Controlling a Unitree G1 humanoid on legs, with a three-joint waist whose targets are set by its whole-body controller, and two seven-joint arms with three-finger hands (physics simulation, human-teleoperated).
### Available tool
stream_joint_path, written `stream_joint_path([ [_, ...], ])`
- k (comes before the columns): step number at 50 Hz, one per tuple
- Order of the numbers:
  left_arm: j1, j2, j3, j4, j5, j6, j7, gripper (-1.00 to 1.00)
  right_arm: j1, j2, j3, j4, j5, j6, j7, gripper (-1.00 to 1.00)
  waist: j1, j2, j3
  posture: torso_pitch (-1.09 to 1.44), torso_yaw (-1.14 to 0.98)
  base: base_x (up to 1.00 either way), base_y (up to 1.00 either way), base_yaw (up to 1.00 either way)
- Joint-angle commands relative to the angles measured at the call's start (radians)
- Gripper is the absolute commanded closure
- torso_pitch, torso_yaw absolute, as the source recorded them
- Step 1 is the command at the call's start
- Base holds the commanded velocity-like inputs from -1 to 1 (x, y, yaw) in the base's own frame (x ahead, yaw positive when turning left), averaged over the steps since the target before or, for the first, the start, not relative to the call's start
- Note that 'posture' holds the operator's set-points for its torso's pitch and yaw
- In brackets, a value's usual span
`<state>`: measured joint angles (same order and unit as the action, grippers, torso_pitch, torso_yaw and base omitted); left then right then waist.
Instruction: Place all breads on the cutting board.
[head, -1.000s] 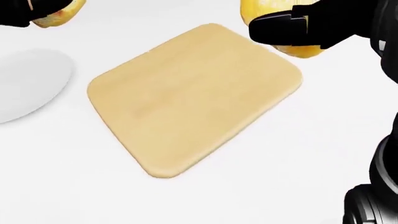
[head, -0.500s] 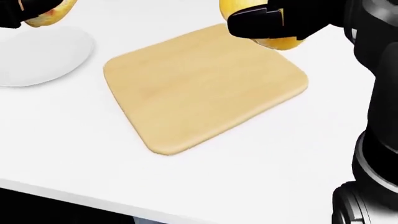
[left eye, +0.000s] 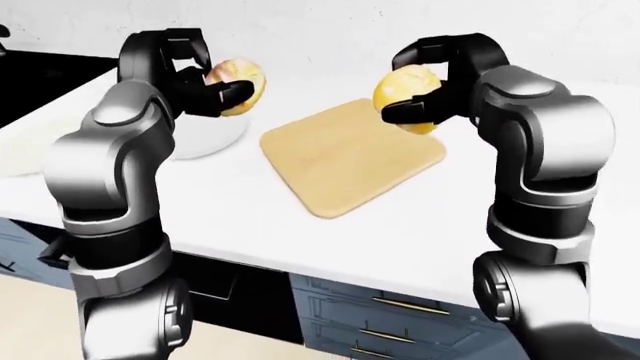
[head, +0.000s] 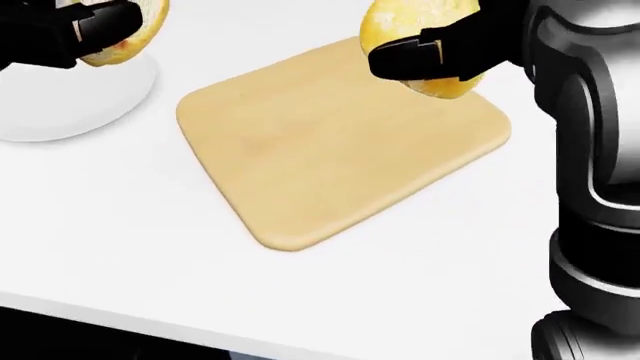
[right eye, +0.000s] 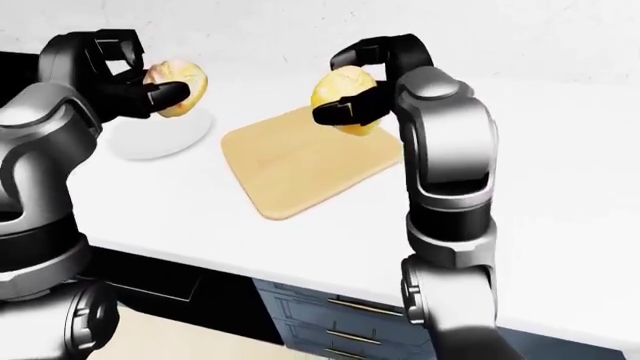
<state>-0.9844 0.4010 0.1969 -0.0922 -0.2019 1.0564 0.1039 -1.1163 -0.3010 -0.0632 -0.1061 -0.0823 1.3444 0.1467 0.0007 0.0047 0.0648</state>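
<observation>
A light wooden cutting board (head: 340, 142) lies bare on the white counter (head: 120, 240). My right hand (head: 425, 52) is shut on a yellow bread roll (head: 410, 22), held in the air over the board's upper right corner. My left hand (head: 95, 26) is shut on a second roll (head: 140, 30) with a reddish patch, raised above a white plate (head: 60, 105) to the left of the board. In the left-eye view both rolls (left eye: 238, 82) (left eye: 405, 94) hang well above the counter.
The counter's near edge (head: 150, 322) runs along the bottom of the head view. Dark blue drawers (left eye: 400, 322) sit below it. A black surface (left eye: 40, 82) lies at the left of the left-eye view. A white wall (left eye: 330, 30) backs the counter.
The camera has shifted, so board and plate sit slightly differently. Both hands have come further into view, each still holding its roll; the left one moved right and down toward the plate.
</observation>
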Motion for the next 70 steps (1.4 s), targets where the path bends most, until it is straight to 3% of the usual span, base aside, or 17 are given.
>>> stream_joint_path([
  [1,-0.041,0.011,0.012,-0.042,-0.001,-0.040,0.001,1.00,-0.042,-0.020,0.001,0.015,-0.036,-0.113,0.001,1.00,-0.002,0.007,-0.037,0.00,0.00,0.00,0.00,0.00],
  [14,-0.049,0.004,0.012,-0.049,-0.007,-0.027,0.008,1.00,-0.096,0.025,0.025,0.310,-0.180,-0.340,0.081,1.00,-0.005,0.015,-0.042,0.00,0.00,0.00,0.00,0.00],
  [21,-0.051,-0.002,0.011,-0.058,-0.013,-0.017,0.017,1.00,-0.166,0.068,0.008,0.515,-0.186,-0.484,0.062,1.00,-0.010,0.020,-0.042,0.00,0.00,0.00,0.00,0.00],
  [40,-0.031,-0.004,0.020,-0.076,-0.034,-0.016,0.030,1.00,-0.292,0.120,0.043,0.983,-0.228,-0.732,0.049,1.00,-0.012,0.027,-0.044,0.00,0.00,0.00,0.00,0.00],
  [58,-0.025,0.006,0.025,-0.076,-0.053,-0.021,0.041,1.00,-0.309,0.125,0.048,1.138,-0.323,-0.867,0.024,1.00,-0.009,0.029,-0.048,0.00,0.00,0.00,0.00,0.00],
  [70,-0.029,0.010,0.023,-0.073,-0.060,-0.022,0.045,1.00,-0.277,0.126,0.042,1.167,-0.369,-0.965,-0.057,1.00,-0.008,0.029,-0.050,0.00,0.00,0.00,0.00,0.00],
])
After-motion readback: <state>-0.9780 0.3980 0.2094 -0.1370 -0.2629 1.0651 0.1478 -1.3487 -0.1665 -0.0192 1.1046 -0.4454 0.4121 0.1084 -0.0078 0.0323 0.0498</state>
